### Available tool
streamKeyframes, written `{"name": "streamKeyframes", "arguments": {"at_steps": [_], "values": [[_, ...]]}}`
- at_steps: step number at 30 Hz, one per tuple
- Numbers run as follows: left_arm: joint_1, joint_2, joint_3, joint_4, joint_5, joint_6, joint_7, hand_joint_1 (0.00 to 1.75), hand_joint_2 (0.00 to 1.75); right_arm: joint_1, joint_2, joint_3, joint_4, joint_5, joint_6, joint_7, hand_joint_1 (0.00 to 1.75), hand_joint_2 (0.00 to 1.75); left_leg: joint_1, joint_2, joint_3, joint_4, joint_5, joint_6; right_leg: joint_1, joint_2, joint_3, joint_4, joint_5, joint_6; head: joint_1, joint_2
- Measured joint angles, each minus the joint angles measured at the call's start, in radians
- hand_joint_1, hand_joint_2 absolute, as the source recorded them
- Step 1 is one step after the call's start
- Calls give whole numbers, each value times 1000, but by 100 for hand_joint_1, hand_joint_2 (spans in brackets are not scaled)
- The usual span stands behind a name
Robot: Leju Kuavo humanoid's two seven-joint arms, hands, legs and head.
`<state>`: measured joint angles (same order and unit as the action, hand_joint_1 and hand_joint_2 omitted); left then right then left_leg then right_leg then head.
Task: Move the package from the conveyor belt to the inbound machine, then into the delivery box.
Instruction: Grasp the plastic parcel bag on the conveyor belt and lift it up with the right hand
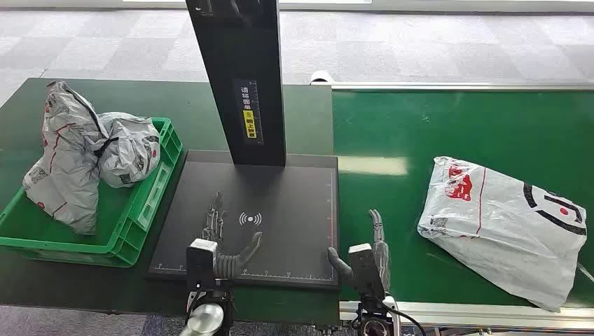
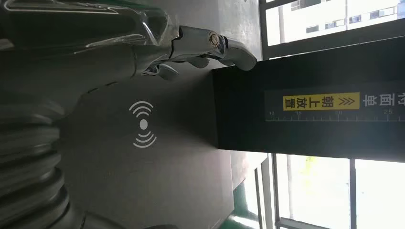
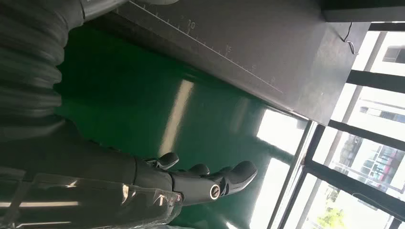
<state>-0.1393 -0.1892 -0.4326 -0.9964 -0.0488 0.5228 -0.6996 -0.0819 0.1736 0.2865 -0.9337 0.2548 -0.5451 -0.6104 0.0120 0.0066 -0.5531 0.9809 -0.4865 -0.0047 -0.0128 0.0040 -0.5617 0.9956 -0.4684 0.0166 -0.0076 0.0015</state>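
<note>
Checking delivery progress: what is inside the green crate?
The green crate holds two grey packages, one leaning over its far rim. Whatever lies beneath them is hidden.

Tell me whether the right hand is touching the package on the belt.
Apart. The head view shows bare green belt between the right hand and the white package.

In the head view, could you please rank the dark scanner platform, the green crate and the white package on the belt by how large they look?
1. Scanner platform, clearly largest.
2. Green crate and white package: similar apparent size, and parcels hide much of the crate, so I won't rank them.
</note>
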Motion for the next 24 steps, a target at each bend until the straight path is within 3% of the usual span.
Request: {"name": "streamKeyframes", "arguments": {"at_steps": [24], "values": [[0,9,0,0,-4,0,0,0,175,1,6,-11,10,16,6,0,0,175,0,0,0,0,0,0,0,0,0,0,0,0,0,0]]}}
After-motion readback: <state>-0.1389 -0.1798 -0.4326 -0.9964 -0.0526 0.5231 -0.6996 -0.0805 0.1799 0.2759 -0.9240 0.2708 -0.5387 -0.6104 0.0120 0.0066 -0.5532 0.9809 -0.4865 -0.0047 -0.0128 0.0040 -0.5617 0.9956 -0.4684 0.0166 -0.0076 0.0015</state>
